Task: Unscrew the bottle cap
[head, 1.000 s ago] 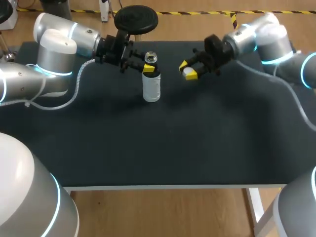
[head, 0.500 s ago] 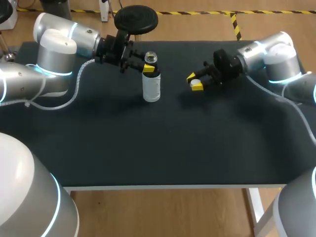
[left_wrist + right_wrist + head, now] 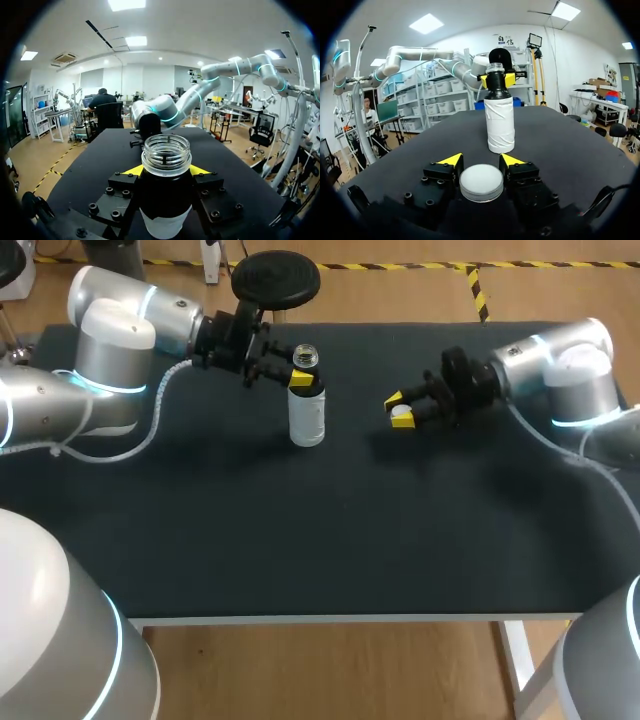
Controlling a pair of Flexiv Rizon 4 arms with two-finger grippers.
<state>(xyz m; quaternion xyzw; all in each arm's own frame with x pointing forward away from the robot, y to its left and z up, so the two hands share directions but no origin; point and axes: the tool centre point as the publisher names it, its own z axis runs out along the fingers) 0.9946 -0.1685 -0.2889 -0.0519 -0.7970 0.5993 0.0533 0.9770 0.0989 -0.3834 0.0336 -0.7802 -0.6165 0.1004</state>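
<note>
The thread is already undone. The clear bottle with a white wrap point(image 3: 307, 418) stands upright with its mouth open, and the left end effector point(image 3: 303, 376) is clamped narrowly on its dark neck, one yellow tip on each side, just under the threaded rim. The white round cap point(image 3: 402, 413) is pinched flat between the fingers of the right end effector point(image 3: 398, 410), which stand about a cap's width apart. From that end effector the bottle is straight ahead and well apart.

What remains, as I judge it, is to set the cap down. To do it well:
- Lower the right end effector with the cap level until the cap's underside meets the desk.
- Only then spread the fingers, so the cap neither drops nor rolls.
- Put it down beneath the end effector, not nearer the bottle.
- Let the left end effector hold the neck firmly and not tilt it, since the open bottle could tip or spill.

The matte black desk point(image 3: 350, 530) looks flat and faintly textured under both end effectors, so a cap laid on it flat should stay put.
</note>
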